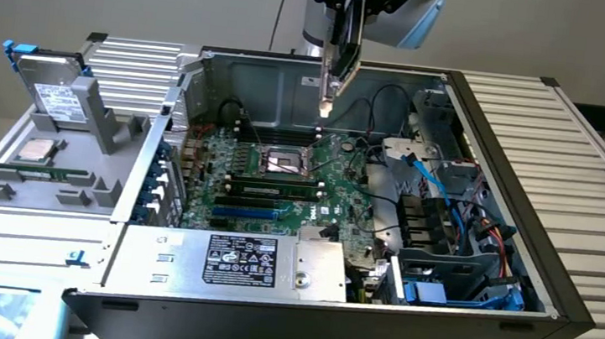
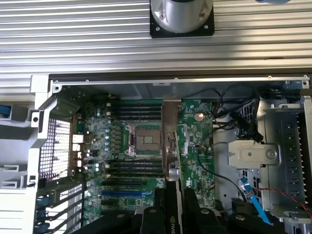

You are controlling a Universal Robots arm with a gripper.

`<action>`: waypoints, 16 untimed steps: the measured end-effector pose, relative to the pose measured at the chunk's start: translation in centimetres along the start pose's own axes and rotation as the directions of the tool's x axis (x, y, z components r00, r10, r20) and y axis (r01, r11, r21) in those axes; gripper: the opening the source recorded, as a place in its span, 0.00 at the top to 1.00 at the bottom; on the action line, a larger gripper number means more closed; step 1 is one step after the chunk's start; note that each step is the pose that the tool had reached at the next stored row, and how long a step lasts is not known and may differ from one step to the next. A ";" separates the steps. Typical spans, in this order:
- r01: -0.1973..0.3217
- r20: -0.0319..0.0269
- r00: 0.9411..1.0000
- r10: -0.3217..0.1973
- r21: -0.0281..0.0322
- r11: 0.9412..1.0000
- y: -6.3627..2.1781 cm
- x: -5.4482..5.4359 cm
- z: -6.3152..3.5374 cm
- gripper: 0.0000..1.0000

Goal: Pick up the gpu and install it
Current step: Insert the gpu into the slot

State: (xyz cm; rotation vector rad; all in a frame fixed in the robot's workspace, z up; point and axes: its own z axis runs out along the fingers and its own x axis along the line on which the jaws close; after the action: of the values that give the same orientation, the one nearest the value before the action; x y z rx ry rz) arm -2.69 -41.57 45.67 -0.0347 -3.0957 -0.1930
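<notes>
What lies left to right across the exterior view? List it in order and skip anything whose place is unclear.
Boxy silver hard drive with a blue tab → square silver metal CPU socket → flat black gpu card, held edge-on above the case → bright blue flat cable → ribbed silver metal tabletop.

Open computer case point(image 1: 297, 331), motherboard point(image 1: 347, 198), power supply point(image 1: 231, 260)

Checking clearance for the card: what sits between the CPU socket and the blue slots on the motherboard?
Between CPU socket and blue slots: a bank of long black memory slots, in exterior and wrist views.
</notes>
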 end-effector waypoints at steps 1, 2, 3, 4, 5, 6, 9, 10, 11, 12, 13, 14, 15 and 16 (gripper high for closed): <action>0.000 0.000 1.000 0.000 0.000 1.000 0.00 0.0 0.00 0.72; 0.000 0.000 1.000 0.000 0.000 1.000 0.00 0.0 0.00 0.72; 0.002 0.000 1.000 -0.002 -0.001 1.000 0.00 0.0 0.00 0.72; 0.014 -0.002 1.000 -0.014 0.000 1.000 -0.01 0.0 0.00 0.72; 0.031 -0.004 1.000 -0.031 0.000 1.000 -0.01 0.0 0.00 0.72; 0.049 -0.006 0.999 -0.049 0.000 0.999 -0.01 0.0 0.00 0.72; 0.103 -0.013 0.995 -0.103 0.000 0.995 -0.01 0.0 0.00 0.72; 0.120 -0.016 0.993 -0.120 0.000 0.993 -0.01 0.0 0.00 0.72; 0.139 -0.018 0.990 -0.139 0.000 0.990 -0.01 0.0 0.01 0.72; 0.156 -0.020 0.988 -0.156 -0.001 0.988 -0.01 0.0 0.02 0.72; 0.174 -0.022 0.984 -0.174 -0.003 0.985 -0.01 0.0 0.03 0.72; 0.191 -0.024 0.981 -0.191 -0.006 0.982 -0.01 0.0 0.03 0.72; 0.208 -0.026 0.978 -0.208 -0.009 0.978 0.00 0.0 0.04 0.72; 0.224 -0.028 0.974 -0.224 -0.012 0.975 -0.01 0.0 0.04 0.72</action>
State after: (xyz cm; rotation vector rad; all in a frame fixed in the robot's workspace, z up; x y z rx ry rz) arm -2.68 -41.57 45.62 0.3157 -3.0641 -0.2119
